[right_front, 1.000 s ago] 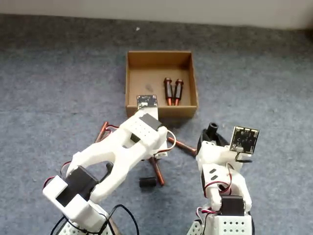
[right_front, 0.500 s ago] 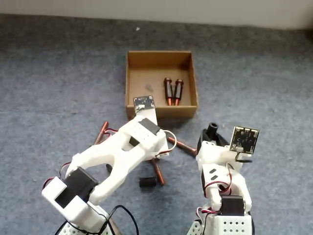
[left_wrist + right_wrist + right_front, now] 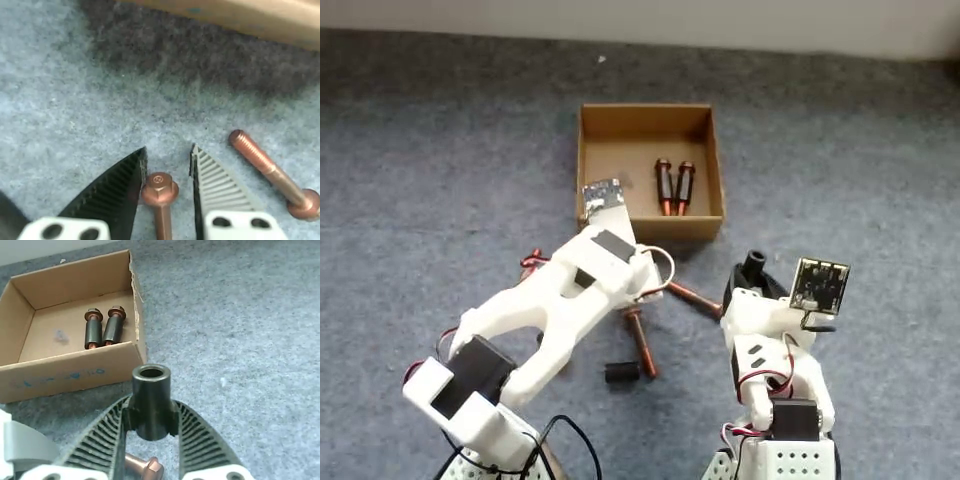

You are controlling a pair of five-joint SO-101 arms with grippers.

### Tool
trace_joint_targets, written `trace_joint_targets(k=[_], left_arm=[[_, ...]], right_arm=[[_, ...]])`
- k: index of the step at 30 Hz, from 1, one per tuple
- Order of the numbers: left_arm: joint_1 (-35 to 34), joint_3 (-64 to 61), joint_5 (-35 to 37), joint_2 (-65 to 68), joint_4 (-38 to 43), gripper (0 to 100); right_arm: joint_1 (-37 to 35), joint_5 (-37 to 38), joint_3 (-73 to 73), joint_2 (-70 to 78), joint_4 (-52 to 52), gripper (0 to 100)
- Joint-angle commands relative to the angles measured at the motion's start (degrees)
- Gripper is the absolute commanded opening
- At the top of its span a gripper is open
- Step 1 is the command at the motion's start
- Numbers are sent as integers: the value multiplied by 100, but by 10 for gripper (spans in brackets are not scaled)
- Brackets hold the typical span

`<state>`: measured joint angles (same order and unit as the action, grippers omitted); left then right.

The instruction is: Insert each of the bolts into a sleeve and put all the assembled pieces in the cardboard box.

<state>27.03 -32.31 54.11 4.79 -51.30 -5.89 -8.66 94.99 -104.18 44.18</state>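
My left gripper hangs low over the carpet, open, with the head of a copper bolt between its fingers. That bolt lies flat in the high view, just in front of the left arm. A second bolt lies beside it, near the box's front wall. My right gripper is shut on an upright black sleeve, held above the carpet to the right of the box. The cardboard box holds two assembled pieces.
A loose black sleeve lies on the carpet between the arms. Another bolt shows left of the left arm, and one lies between the box and the right arm. Grey carpet surrounds everything.
The left arm has swung up and to the left, toward the box's front left corner, uncovering more of the bolt beneath it. The right arm and its sleeve have not moved.
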Motion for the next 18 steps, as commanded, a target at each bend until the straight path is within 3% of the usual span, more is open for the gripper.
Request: trace_joint_targets(k=[1,8,12,18], left_arm=[[31,514,26,-207,-501,159],[593,989,18,-892,-2171,159],[840,655,18,-1086,-2145,159],[866,-110,26,-637,-1055,159]], right_arm=[[48,-18,-180,-92,-136,5],[40,-9,-180,-92,-136,5],[40,-9,-180,-92,-136,5],[40,-9,-180,-92,-136,5]])
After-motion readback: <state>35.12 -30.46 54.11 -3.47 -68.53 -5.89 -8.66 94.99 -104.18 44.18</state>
